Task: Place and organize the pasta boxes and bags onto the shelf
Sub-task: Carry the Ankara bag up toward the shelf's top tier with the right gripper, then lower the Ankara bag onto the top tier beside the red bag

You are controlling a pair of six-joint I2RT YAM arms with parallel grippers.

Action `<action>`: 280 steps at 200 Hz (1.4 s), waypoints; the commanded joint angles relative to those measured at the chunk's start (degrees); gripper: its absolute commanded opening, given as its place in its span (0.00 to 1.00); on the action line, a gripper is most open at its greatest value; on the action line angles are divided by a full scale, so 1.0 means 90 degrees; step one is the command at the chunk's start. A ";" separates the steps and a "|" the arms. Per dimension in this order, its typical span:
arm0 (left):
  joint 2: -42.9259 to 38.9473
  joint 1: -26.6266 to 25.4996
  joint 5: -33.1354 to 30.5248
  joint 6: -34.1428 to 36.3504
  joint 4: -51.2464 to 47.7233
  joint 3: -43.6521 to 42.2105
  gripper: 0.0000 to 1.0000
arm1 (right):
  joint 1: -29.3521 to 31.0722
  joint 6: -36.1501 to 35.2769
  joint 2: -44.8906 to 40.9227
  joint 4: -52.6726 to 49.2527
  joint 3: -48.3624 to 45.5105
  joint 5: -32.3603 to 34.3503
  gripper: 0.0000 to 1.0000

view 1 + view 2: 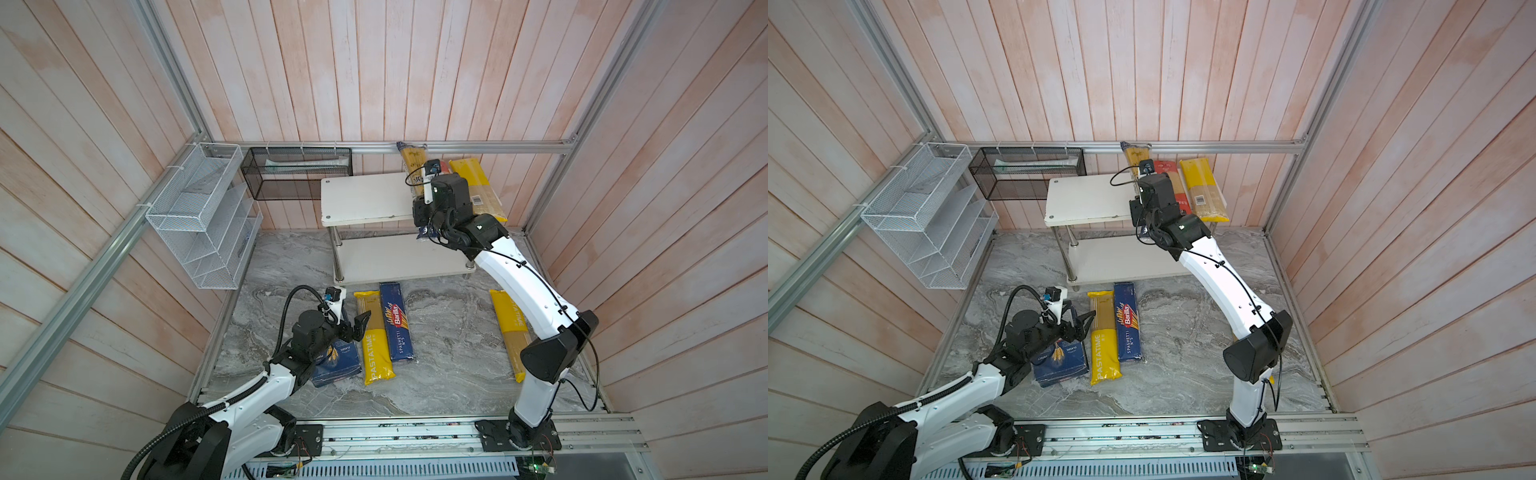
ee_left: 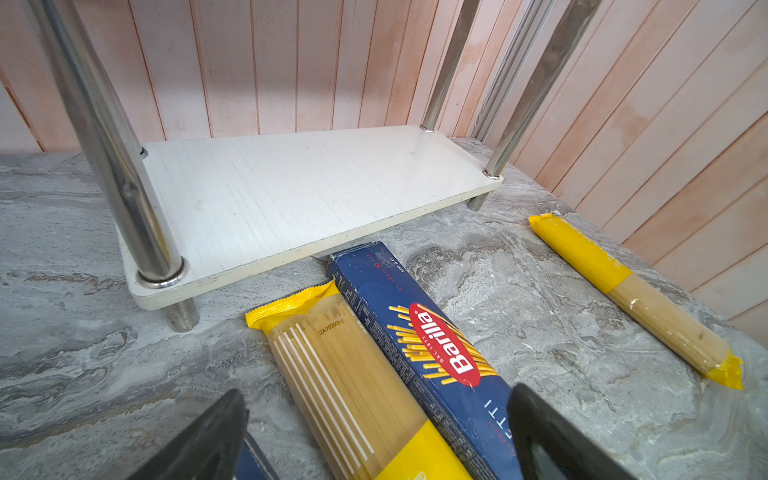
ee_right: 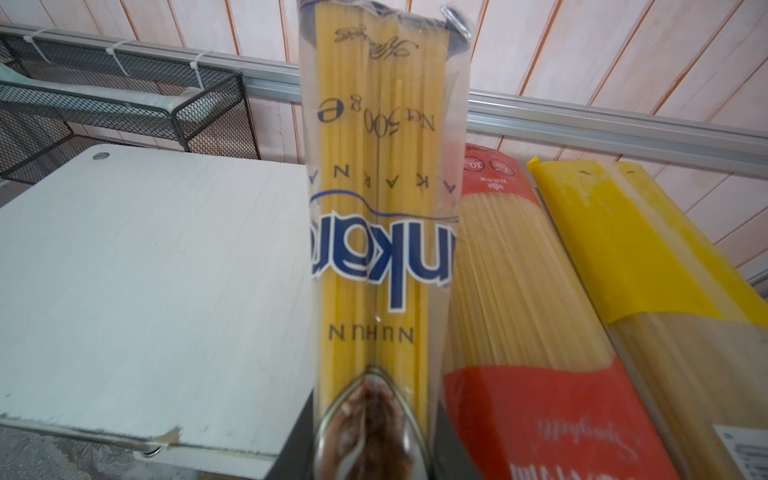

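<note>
— Pink plank walls box in a grey marble tabletop [image 1: 449,332]. Where are the pasta packs, seen from above?
— In both top views the shelf [image 1: 365,199] stands at the back. A red bag [image 1: 1165,167] and a yellow bag [image 1: 478,187] lie on the right end of its top board. The right gripper [image 1: 424,227] is clenched on the near end of a gold bag [image 1: 411,160], which slants up over that board, just beside the red bag.
— And on the marble?
— A wide blue box [image 1: 338,361], a PASTATIME bag [image 1: 374,345] and a Spaghetti box [image 1: 397,328] lie side by side before the shelf. A stray yellow bag [image 1: 509,328] lies well apart, under the right arm. The left gripper [image 1: 353,328] hangs spread over the first two, grasping nothing.
— Left wrist view?
— Two parted fingers [image 2: 208,440], with the PASTATIME bag and Spaghetti box between them and the lower board [image 2: 291,195] beyond.
— Right wrist view?
— The gold bag's [image 3: 374,208] end is pinched between the jaws, with the red and yellow bags alongside.
</note>
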 commanded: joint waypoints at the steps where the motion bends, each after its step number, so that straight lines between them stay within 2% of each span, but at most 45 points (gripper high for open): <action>1: 0.0016 -0.0017 0.0075 0.0066 -0.0019 0.0057 1.00 | -0.0048 0.0122 -0.0086 0.0784 0.0367 0.0152 0.14; 52: 0.0011 -0.0019 0.0075 0.0075 -0.0036 0.0054 1.00 | -0.0175 0.0326 0.0051 0.0814 0.0387 -0.0060 0.21; 84: 0.0008 -0.0023 0.0077 0.0075 -0.0035 0.0059 1.00 | -0.0207 0.0455 0.0066 0.0890 0.0378 -0.0205 0.35; 98: -0.0007 -0.0024 0.0075 0.0074 -0.0040 0.0061 1.00 | -0.0201 0.0504 0.0066 0.0896 0.0391 -0.0252 0.44; 147: 0.0007 -0.0013 0.0085 0.0071 -0.0037 0.0054 1.00 | -0.0133 0.0589 -0.0031 0.0862 0.0404 -0.0475 0.55; 202: -0.0037 -0.0017 0.0055 0.0079 -0.0052 0.0048 1.00 | 0.0190 0.0205 -0.0761 0.0493 0.0256 -0.0585 0.56; 251: 0.0041 -0.0022 0.0070 0.0066 -0.0053 0.0064 1.00 | 0.0269 0.0477 -0.2358 0.0967 -0.1867 -0.1310 0.43; 280: -0.0020 -0.0030 0.0123 0.0037 -0.0018 0.0046 1.00 | 0.0284 0.0583 -0.2799 0.1047 -0.2637 -0.1637 0.38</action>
